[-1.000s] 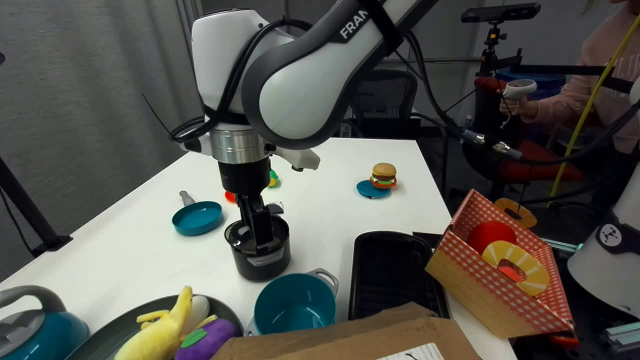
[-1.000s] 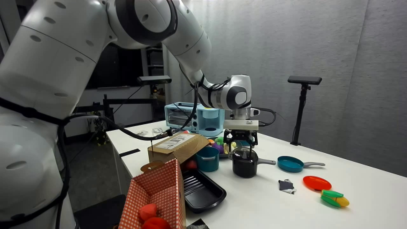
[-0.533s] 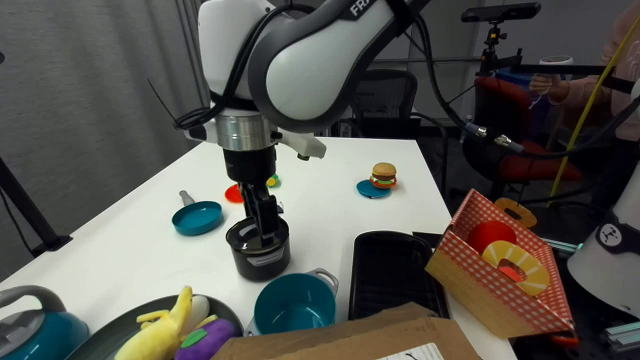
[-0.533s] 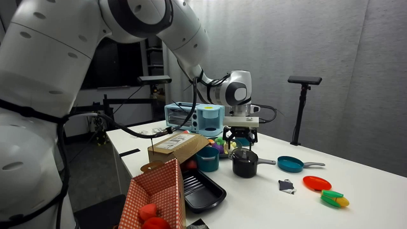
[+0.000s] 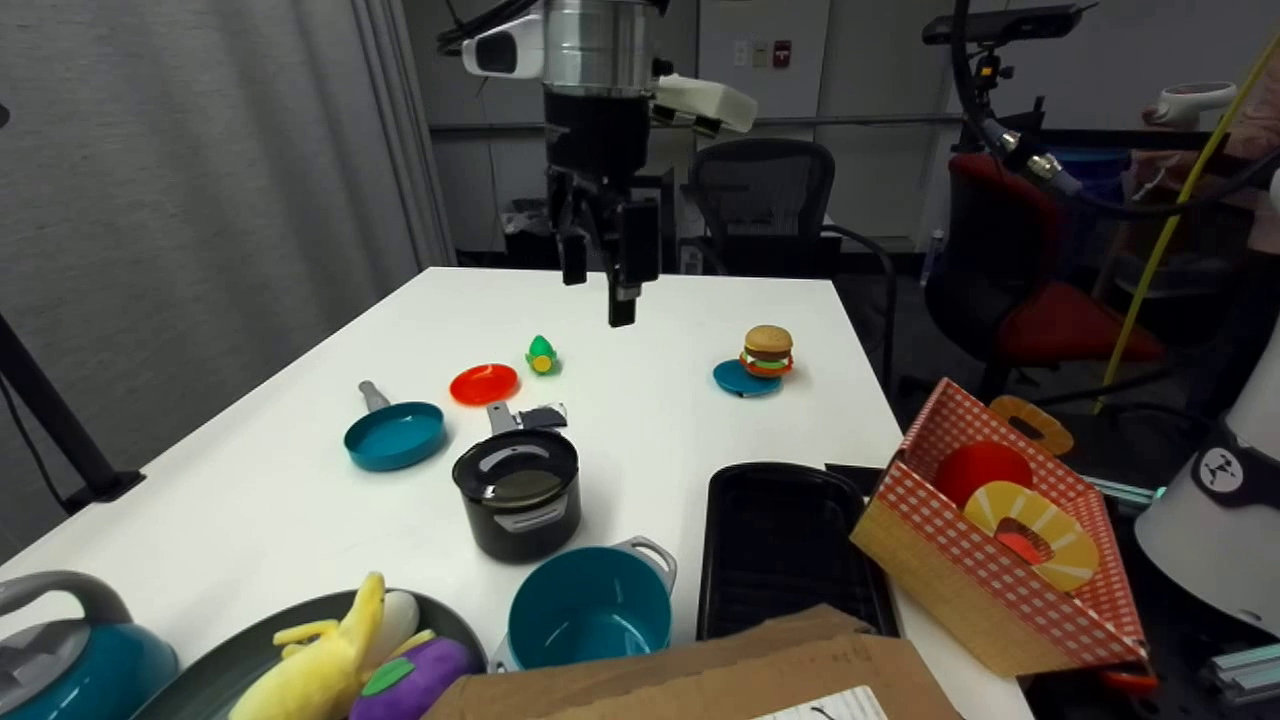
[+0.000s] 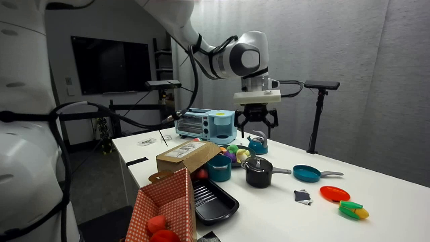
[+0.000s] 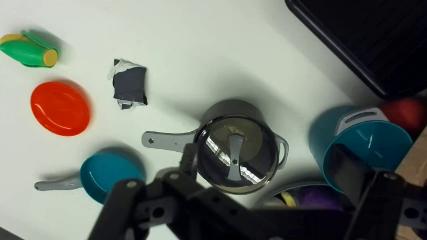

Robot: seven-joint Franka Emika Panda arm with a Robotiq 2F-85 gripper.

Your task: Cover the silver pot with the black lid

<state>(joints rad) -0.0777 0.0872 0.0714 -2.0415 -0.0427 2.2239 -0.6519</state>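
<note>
On the white tabletop (image 5: 300, 520), a small round metal pot (image 5: 525, 540), dark grey with a long grey handle, stood upright between a shallow round teal pan (image 5: 396, 437) with a grey handle and a deep round teal pot (image 5: 590, 615) with grey side handles. Over the metal pot's mouth lay a round glossy black lid (image 7: 248, 150) with a grey bar-shaped handle — set down on the rim, covering it. Above the tabletop hung a black two-fingered gripper (image 6: 256, 135), well apart from the metal pot and lid, its jaws spread wide. Near the pan lay an oval red dish (image 5: 484, 384), with a green-and-yellow toy corn cob (image 7: 30, 51) just beside it. A black ribbed rectangular tray (image 6: 215, 203) stood beside a red-and-white checked box (image 6: 178, 205) that held red rounded shapes (image 6: 157, 223). Farther along, a toy hamburger (image 5: 767, 345) sat on or just behind a flat teal disc (image 5: 738, 382) — which of the two could not be told.
</note>
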